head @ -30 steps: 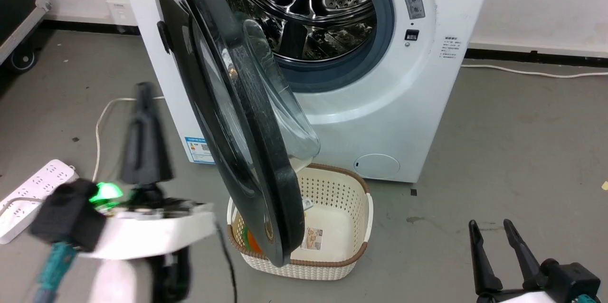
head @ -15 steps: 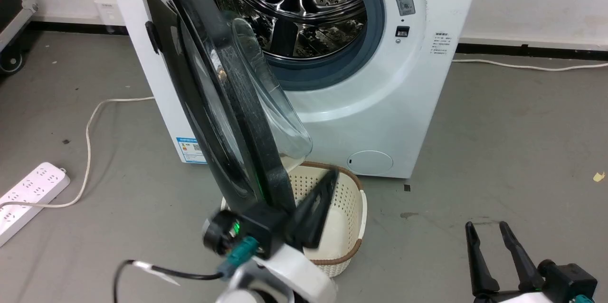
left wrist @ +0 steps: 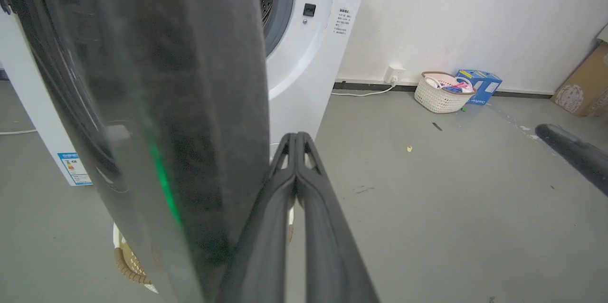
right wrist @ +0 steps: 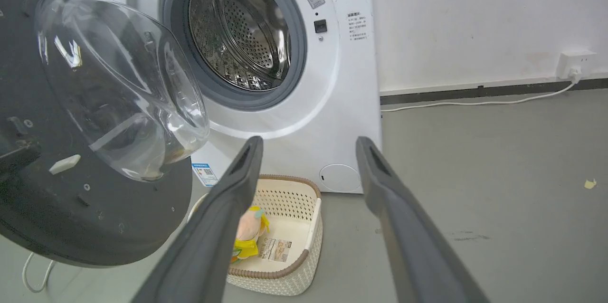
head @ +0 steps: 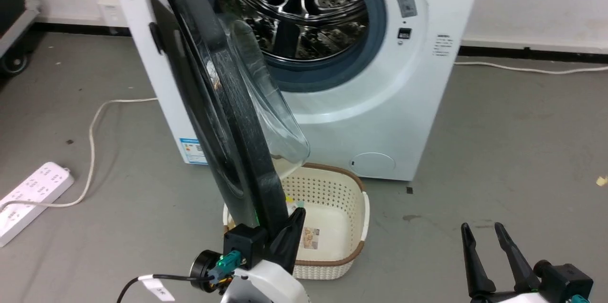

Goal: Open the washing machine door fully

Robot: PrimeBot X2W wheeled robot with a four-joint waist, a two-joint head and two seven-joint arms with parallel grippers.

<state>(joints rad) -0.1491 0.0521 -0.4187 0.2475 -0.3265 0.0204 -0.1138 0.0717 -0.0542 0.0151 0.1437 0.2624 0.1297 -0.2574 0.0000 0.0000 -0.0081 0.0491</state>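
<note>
Left gripper point(left wrist: 295, 137), jaws pressed together, flanks the washing machine door point(left wrist: 190, 80) rim: push sideways, following the hinge arc; right gripper point(head: 480, 228) spread, well clear.

left gripper point(head: 298, 215) at washing machine door point(head: 199, 84) edge

Glossy black door point(head: 240, 122), clear glass window point(head: 273, 118), shiny perforated steel drum point(head: 294, 4)

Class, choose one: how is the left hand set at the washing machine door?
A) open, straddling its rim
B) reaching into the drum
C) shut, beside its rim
C: the left hand has its fingers pressed together beside the dark rim of the washing machine door.
</note>
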